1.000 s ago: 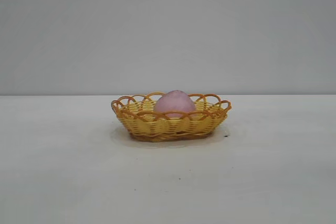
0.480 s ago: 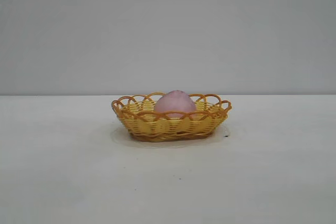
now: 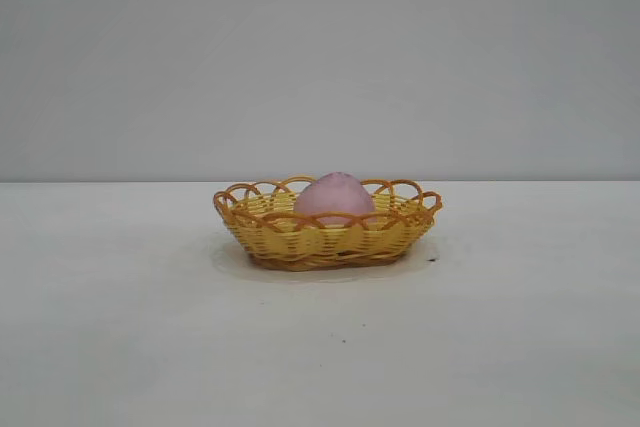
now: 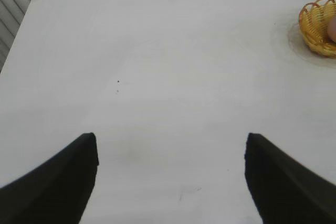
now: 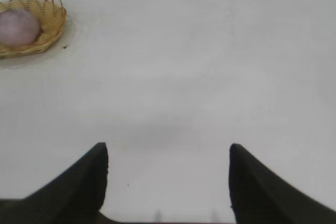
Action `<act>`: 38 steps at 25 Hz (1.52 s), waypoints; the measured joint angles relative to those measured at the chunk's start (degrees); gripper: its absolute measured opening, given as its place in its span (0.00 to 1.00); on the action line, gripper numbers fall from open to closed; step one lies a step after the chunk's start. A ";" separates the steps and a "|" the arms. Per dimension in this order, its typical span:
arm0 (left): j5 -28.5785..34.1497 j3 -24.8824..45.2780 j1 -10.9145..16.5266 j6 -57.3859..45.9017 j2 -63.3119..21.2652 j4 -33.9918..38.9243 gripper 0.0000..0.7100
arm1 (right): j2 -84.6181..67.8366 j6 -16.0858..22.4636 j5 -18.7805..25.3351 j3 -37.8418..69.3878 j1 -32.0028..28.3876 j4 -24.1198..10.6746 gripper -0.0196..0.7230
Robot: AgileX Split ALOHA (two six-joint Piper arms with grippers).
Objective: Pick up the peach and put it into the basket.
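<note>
The peach (image 3: 334, 197) is sitting inside the wicker basket (image 3: 300, 238) on the white table (image 3: 120, 327), while the left gripper (image 4: 170, 153) and right gripper (image 5: 168, 158) are hovering well apart from it, both spread wide, holding nothing.

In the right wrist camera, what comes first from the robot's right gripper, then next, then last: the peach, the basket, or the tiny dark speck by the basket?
1. Tiny dark speck, on the table beside the basket, nearest the right gripper.
2. Basket, its near rim.
3. Peach, inside the basket, last.

Peach (image 3: 333, 197) (pink) inside wicker basket (image 3: 300, 237)
</note>
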 joint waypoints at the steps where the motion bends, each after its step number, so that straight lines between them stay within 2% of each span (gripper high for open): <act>1: 0.00 0.00 0.00 0.00 0.00 0.00 0.77 | -0.11 0.00 0.00 0.00 0.00 0.00 0.60; 14: 0.00 0.00 0.00 0.00 0.00 0.00 0.77 | -0.92 0.00 0.00 0.00 2.06 0.09 0.60; 21: 0.00 0.00 0.00 0.00 0.00 0.00 0.77 | -8.37 0.00 0.00 0.00 3.33 0.37 0.60; 30: 0.00 0.00 0.00 0.00 0.00 0.00 0.77 | -8.71 0.00 0.11 0.00 6.90 0.51 0.60; 38: 0.00 0.00 0.00 0.00 0.00 0.00 0.77 | -8.71 0.00 0.11 0.00 7.02 0.63 0.60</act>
